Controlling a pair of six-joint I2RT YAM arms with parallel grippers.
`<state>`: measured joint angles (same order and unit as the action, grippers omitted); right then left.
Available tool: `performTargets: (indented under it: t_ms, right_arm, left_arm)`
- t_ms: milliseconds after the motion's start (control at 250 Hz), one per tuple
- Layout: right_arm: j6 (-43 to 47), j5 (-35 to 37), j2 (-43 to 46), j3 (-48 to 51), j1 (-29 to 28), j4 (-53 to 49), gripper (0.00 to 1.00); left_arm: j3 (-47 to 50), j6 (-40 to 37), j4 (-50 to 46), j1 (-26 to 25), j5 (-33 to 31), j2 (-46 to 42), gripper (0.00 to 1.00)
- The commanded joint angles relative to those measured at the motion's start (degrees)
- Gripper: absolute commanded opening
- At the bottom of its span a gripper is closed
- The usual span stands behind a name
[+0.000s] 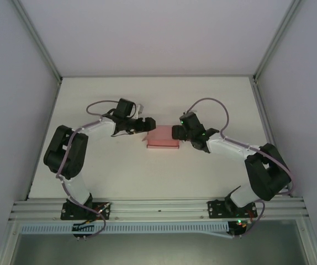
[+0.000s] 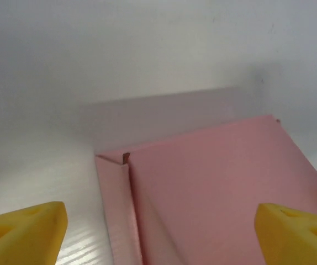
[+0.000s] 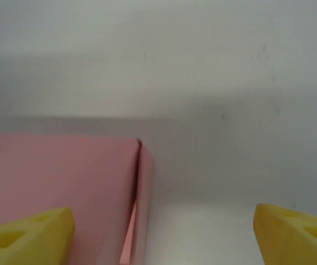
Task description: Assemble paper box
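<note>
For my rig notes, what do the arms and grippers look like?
The left arm and right arm have black joints, white links and looping lavender cables. Green lights glow on the right one. The gripper fingers are yellow.

There is one pink paper box and one white surface. The black arms number two: one left arm and one right arm. Each arm has two yellow fingers (four altogether), the left fingers making one pair and the right fingers the other. There are two lilac cables: one left cable and one right cable.
</note>
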<state>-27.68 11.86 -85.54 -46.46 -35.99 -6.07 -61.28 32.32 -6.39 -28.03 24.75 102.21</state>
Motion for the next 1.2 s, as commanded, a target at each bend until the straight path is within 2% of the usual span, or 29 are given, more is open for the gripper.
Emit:
performTargets:
  t_ms: [0,216,391,439,551,643,843,1058,1194]
  right_arm:
    - [-3.8,-4.1,-0.7,4.4,0.2,5.3,0.76]
    - [-6.7,-5.1,-2.8,7.2,0.3,8.6,0.66]
    - [-7.2,-5.8,-2.1,7.4,0.3,9.7,0.66]
    - [-7.2,-5.4,-1.3,6.8,0.3,8.6,0.67]
    - [-7.9,-5.2,2.1,5.6,0.4,6.1,0.72]
    - [-10.2,-6.6,5.1,5.0,1.0,4.3,0.82]
    - [-14.8,-13.6,10.7,5.7,5.1,1.0,0.95]
    - [-17.8,-25.8,11.4,8.6,8.7,5.0,0.98]
    - [-20.8,-32.8,7.8,9.9,10.2,11.2,0.97]
  left_arm:
    - [3.0,0.0,4.8,-0.2,6.6,1.7,0.83]
    - [4.4,0.3,7.4,-1.8,8.9,4.1,0.65]
    - [4.1,-0.1,7.7,-1.9,9.0,5.4,0.48]
    - [4.5,0.1,8.3,-1.6,9.1,5.5,0.40]
    - [6.7,1.6,11.8,-0.7,11.4,5.3,0.30]
    - [9.8,4.8,18.0,0.9,14.8,5.2,0.20]
    - [14.6,9.9,25.9,3.2,18.5,3.7,0.14]
    - [20.5,19.8,44.1,6.4,25.6,4.3,0.12]
    - [21.2,20.6,45.4,6.8,25.7,4.9,0.12]
